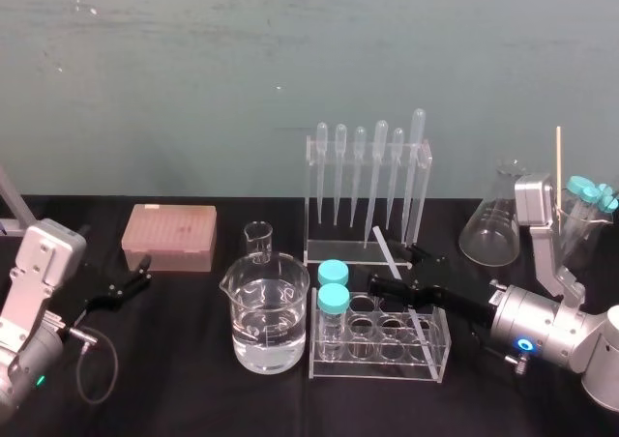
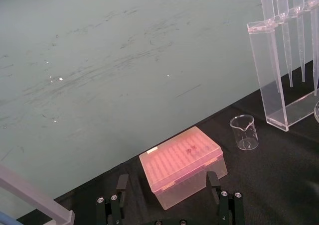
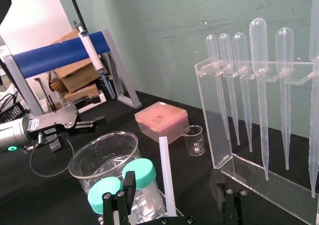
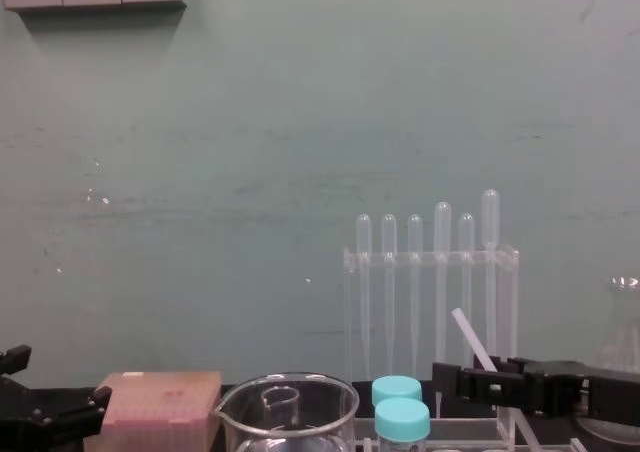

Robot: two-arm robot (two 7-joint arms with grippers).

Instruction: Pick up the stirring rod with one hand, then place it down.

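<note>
Right gripper [image 1: 406, 275] reached in level from the right edge of the worktop [image 1: 184, 360], its jaws spread wide and empty on either side of the stirring rod [image 1: 387, 251]. The rod stood tilted over the clear tube rack [image 1: 440, 355] near the front edge, its upper end leaning back toward the pipette rack [image 1: 314, 195]. Where its lower end rested could not be made out. In the right wrist view the rod [image 3: 166, 175] sat close to centre between the fingers [image 3: 128, 185], touching neither.

Judged from this, the step in hand was the closing of the grasp, and the lift had not begun. A slow, even squeeze looked wise, since the thin, smooth rod could roll or skate off one pad if that pad met it first. The rod's slant suggested pulling it out along its own line rather than straight up. That would keep it from levering against the tube rack or nudging the two teal-capped tubes [image 1: 334, 299] and the water-filled beaker [image 1: 290, 282] just beside it.

Left gripper [image 1: 135, 275] sat idle near the left edge, jaws apart and empty, beside the pink tip box [image 1: 169, 234].
</note>
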